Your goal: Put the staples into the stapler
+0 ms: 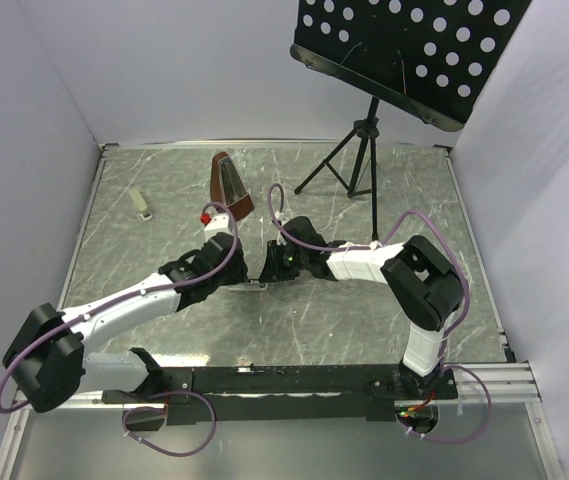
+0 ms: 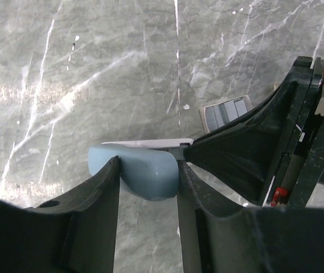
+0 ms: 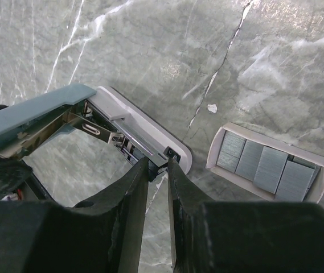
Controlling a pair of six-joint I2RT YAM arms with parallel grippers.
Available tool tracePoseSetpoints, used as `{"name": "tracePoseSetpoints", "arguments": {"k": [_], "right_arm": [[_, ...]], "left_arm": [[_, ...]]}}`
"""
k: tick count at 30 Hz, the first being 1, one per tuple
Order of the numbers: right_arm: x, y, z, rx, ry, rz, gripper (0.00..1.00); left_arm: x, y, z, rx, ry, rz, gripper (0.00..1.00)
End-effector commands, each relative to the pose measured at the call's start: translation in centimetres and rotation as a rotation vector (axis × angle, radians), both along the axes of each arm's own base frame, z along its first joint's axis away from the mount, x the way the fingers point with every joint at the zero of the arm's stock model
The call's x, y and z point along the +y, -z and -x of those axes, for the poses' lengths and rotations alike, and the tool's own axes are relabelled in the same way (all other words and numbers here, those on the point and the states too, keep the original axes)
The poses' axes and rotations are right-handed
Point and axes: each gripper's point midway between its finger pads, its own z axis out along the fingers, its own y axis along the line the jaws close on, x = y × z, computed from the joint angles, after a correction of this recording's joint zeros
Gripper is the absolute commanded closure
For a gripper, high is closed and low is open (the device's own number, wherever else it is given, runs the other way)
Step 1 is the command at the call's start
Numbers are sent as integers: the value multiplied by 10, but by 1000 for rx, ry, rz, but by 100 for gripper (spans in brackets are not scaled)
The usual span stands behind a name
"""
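The left pincer point(image 2: 148, 162) is grasping the blue lid point(image 2: 150, 179) of the stapler point(image 3: 139, 128) and the right pincer point(image 3: 157, 165) is pinching its base point(image 3: 107, 102), holding it open. The staples point(image 3: 264, 165) are lying just beside the stapler, needing, I think, one freed pincer next.

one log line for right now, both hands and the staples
left hand: grips stapler by blue top | right hand: pinches open magazine end | staples: in open box beside stapler

One stapler point(image 3: 122, 116), one box point(image 3: 275, 141) holding perhaps four staple strips point(image 3: 267, 168), one metronome point(image 1: 231, 187), one music stand point(image 1: 404, 50).
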Motion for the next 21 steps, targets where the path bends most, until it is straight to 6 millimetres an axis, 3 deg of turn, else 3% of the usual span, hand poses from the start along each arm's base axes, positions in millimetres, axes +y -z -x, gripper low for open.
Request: {"name": "tracePoseSetpoints", "arguments": {"k": [1,10,21], "right_arm": [[11,-12,-6,-49,-18,-56,73],[13,-20,-6,-70,-33,-86,73],[14,-28,-4,-98,-42,-119,71]], "left_arm": [[-67,-5,24,100,152,201,60],[-89,9,29,128,189,126,61],[-110,27,49,162,260,49,60]]}}
